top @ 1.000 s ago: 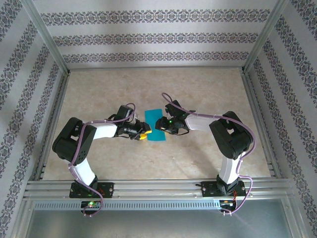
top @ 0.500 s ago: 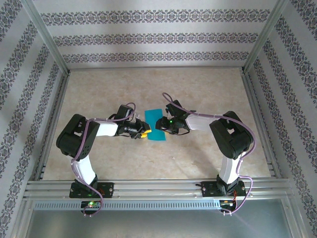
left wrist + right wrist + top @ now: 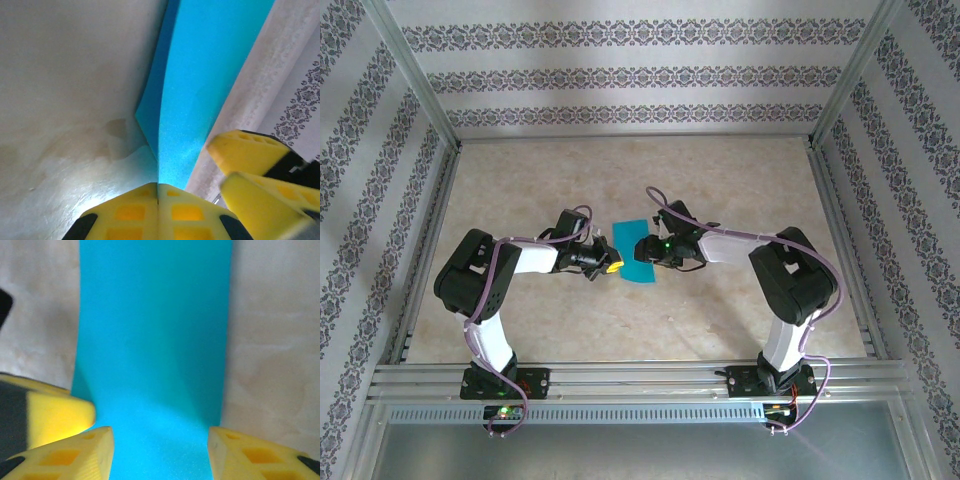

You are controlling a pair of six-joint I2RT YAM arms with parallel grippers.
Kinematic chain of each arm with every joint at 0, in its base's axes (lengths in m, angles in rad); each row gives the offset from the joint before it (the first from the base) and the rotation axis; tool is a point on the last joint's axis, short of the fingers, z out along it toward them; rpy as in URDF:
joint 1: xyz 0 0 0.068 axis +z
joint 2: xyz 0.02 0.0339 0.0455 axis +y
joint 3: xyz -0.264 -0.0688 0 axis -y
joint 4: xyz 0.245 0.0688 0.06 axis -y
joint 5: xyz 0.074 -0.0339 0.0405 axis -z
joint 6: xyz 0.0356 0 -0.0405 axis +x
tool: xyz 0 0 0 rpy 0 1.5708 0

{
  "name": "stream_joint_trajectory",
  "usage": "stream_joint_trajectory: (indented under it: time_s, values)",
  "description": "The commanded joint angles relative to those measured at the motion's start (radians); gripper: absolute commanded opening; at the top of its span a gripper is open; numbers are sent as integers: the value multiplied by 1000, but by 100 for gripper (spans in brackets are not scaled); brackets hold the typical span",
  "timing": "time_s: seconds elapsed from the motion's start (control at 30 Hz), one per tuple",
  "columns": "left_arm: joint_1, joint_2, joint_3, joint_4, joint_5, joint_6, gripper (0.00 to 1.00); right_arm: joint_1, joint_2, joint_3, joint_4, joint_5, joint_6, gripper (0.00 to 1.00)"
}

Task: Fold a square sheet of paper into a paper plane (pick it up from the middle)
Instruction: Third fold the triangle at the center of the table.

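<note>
1. Left pincer: at the left edge of the square sheet of paper. Its yellow pads are pressed together and clamped on that edge. The paper rises in a ridge straight into the seam between them.
2. Sheet: lies mid-surface, between the two pincers. From above it reads as an oblong, so it is probably doubled over already. The left edge is lifted and the rest lies flat.
3. Right pincer: over the sheet's right part, jaws apart, one pad on each side of the sheet's width, gripping nothing. Cannot tell whether it touches the surface.
4. Step in hand, my read: raise the left edge and carry it over for a fold.
   - Keep the clamp on the paper only and lift low.
   - Sweep toward the sheet's right edge and line up the corners before pressing the crease.
   - The right pincer should pin the sheet so it can't slide.
   - Go slow, since thin paper buckles, and the two pincers are close enough to clash.
5. Writing: none legible. The pads are plain, and the walls beyond the sheet carry ornamental stripes with no letters.
</note>
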Motion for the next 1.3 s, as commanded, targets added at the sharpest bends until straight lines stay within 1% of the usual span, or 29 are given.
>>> stream_joint_trajectory:
  time_s: [0.0,0.07,0.23,0.43,0.6,0.7,0.83,0.97,1.03,1.1,1.27]
  values:
    - [11,-41,27,-30,-21,-27,3,-4,-110,-17,16,43,-160,57]
    - [10,-54,29,-35,-24,-43,3,3,-157,-41,42,57,-239,62]
    - [9,-62,40,-45,-22,-83,2,62,-246,-109,79,159,-470,65]
    - [8,-53,73,-91,-16,-97,0,150,-245,-125,76,260,-664,65]
    - [8,-47,92,-122,-22,-91,0,234,-205,-123,91,305,-761,65]
    - [9,-43,96,-126,-22,-92,0,286,-171,-128,111,368,-807,65]
    - [9,-45,98,-132,-22,-92,0,310,-124,-134,142,437,-838,65]
    - [8,-43,101,-136,-19,-90,0,311,-99,-129,174,491,-853,66]
    - [9,-41,103,-137,-19,-89,0,311,-91,-126,193,525,-854,64]
    - [9,-40,106,-136,-17,-90,0,311,-90,-130,212,541,-857,60]
    - [8,-46,102,-144,-20,-91,0,288,-135,-180,256,450,-847,43]
